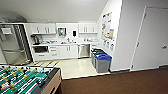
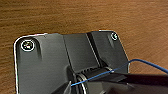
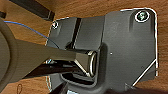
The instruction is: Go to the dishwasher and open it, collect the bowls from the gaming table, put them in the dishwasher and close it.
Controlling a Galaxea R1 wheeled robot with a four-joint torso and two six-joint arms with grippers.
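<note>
Dishwasher [image 1: 83, 50] is the target: steel front set under the tabletop [image 1: 65, 43] in the far kitchenette, door shut. Neither end effector's opening can be told; both wrist views look down on brown floor. Judged stiff and fairly heavy to swing, smooth steel; best hold is likely the bar handle near its top edge. Approach: foosball table [image 1: 27, 80] close at lower left, recycling bins [image 1: 101, 60] beside the right wall, open pale floor [image 1: 75, 67] between them.

Foosball table [image 1: 27, 80] cut off at edge; dishwasher [image 1: 83, 50] too small for detail.
</note>
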